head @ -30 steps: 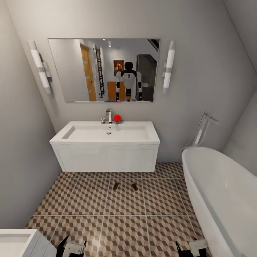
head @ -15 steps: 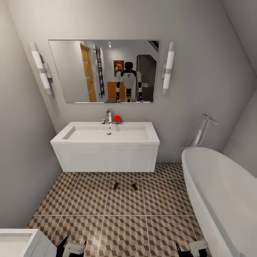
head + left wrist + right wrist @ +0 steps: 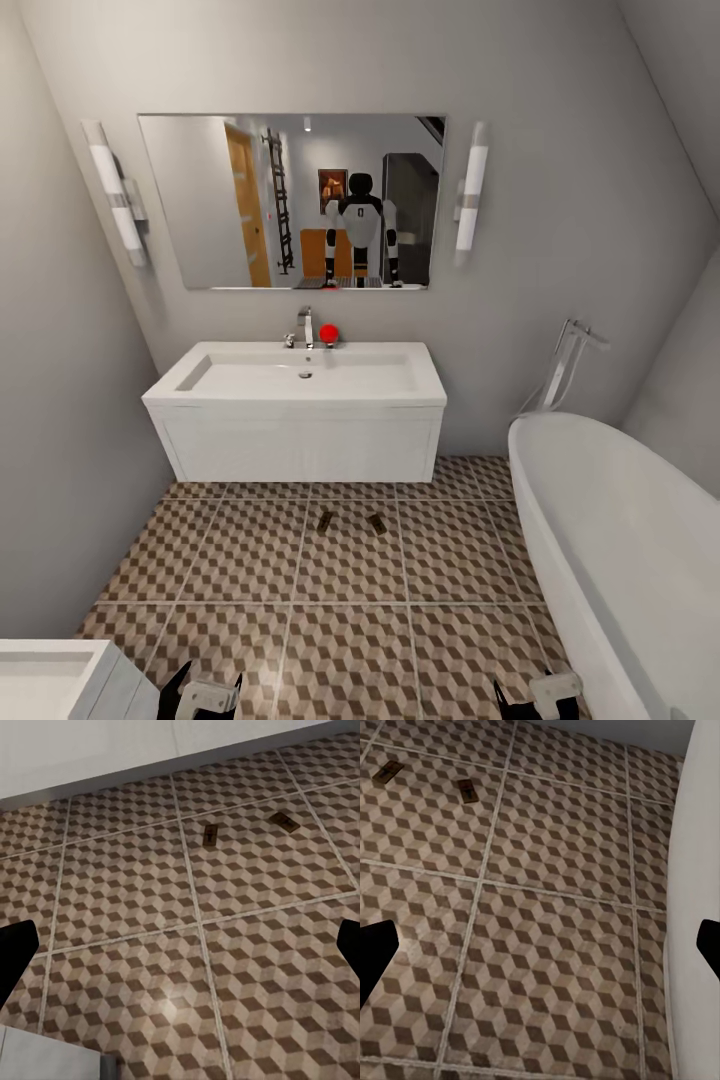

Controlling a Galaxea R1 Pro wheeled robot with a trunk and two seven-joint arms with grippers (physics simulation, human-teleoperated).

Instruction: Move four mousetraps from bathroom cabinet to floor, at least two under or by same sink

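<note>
Two mousetraps lie on the bathroom floor (image 3: 350, 590) in front of the bathroom sink (image 3: 300, 375), one (image 3: 325, 521) a little left of the other (image 3: 377, 522). The left wrist view shows the same pair (image 3: 211, 835) (image 3: 285, 822) ahead on the cube-patterned tiles (image 3: 180, 907), and so does the right wrist view (image 3: 387, 772) (image 3: 467, 790). My left gripper (image 3: 207, 700) and right gripper (image 3: 540, 700) hang low at the near edge, both open with nothing between their fingers (image 3: 15, 952) (image 3: 375, 952). The cabinet is out of direct view.
A white oval bathtub (image 3: 620, 540) takes up the right side, and its wall (image 3: 697, 832) runs beside my right gripper. A white fixture (image 3: 45, 680) stands at the near left corner. A mirror (image 3: 290, 200) above the sink reflects the robot. Grey walls close both sides.
The whole picture has slid slightly downward, so the camera moved a little. The two traps and both grippers keep their places.
</note>
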